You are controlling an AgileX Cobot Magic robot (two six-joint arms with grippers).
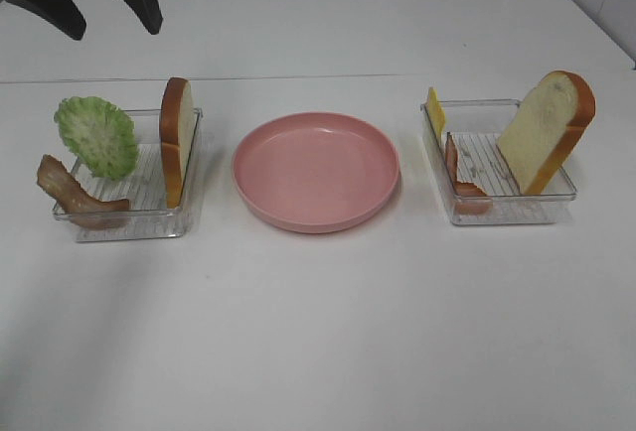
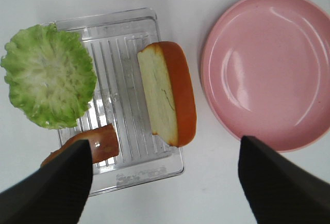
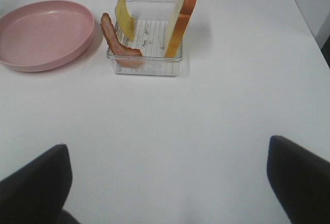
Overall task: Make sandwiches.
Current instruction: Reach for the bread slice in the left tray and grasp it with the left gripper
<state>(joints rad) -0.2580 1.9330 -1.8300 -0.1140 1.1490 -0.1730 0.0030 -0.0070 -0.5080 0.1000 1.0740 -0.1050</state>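
1. As the high camera shows it, the round pink plate [image 1: 316, 171], smooth and glossy with a low raised rim, sits on the matte white table [image 1: 318, 342] between two clear, ribbed plastic trays.
2. In the left tray [image 1: 129, 224], the lettuce leaf [image 1: 96, 136] is a ruffled green disc with a paler centre. It stands up at the outer side and overhangs the rim.
3. The left bacon strip [image 1: 75, 196], wavy and reddish-brown, leans over that tray's near outer corner.
4. The left bread slice [image 1: 175, 138], thick with an orange-brown crust, stands on edge along the wall nearest the plate.
5. In the right tray [image 1: 507, 215], a thin yellow cheese square [image 1: 435, 111] leans at the far corner on the plate side.
6. The right bacon strip [image 1: 459, 173] curves along the plate-side wall.
7. The right bread slice [image 1: 545, 131], white-faced with a rounded top, leans tilted at the outer side.
8. The left gripper [image 2: 166, 141] hangs over the left tray and the plate's edge. Its dark fingers are spread wide with nothing between them.
9. The right gripper [image 3: 167, 142] is likewise spread wide and holds nothing. It hangs over bare table, well apart from the right tray.
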